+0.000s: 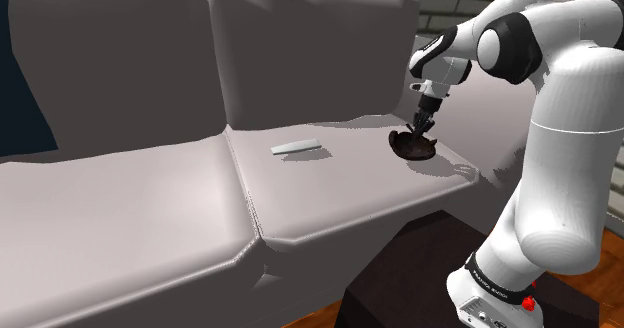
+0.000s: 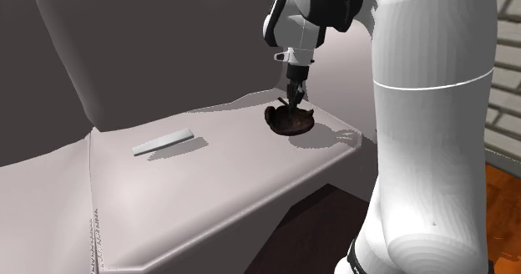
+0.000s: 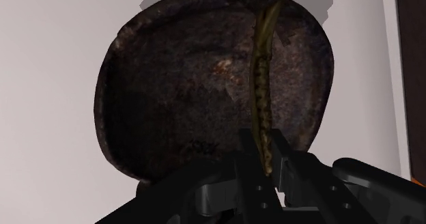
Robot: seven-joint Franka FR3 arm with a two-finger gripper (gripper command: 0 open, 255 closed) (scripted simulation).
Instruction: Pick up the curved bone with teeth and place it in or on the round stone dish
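A dark, round stone dish [image 1: 413,148] [image 2: 290,122] sits on the pale sofa seat, near the seat's corner by the stand. My black gripper [image 1: 422,128] [image 2: 294,102] points down just over the dish. In the wrist view the gripper [image 3: 267,160] is shut on the thin curved bone with small teeth [image 3: 261,72]. The bone runs out from between the fingers across the dish [image 3: 184,86]. Whether it touches the dish's floor I cannot tell.
A flat white slab [image 1: 296,148] [image 2: 163,142] lies on the same seat cushion, toward the shoulder view's left. The sofa's backrest [image 1: 300,56] rises behind the dish. The seat's edge [image 1: 440,188] drops off close to the dish, with the dark stand [image 1: 420,276] below.
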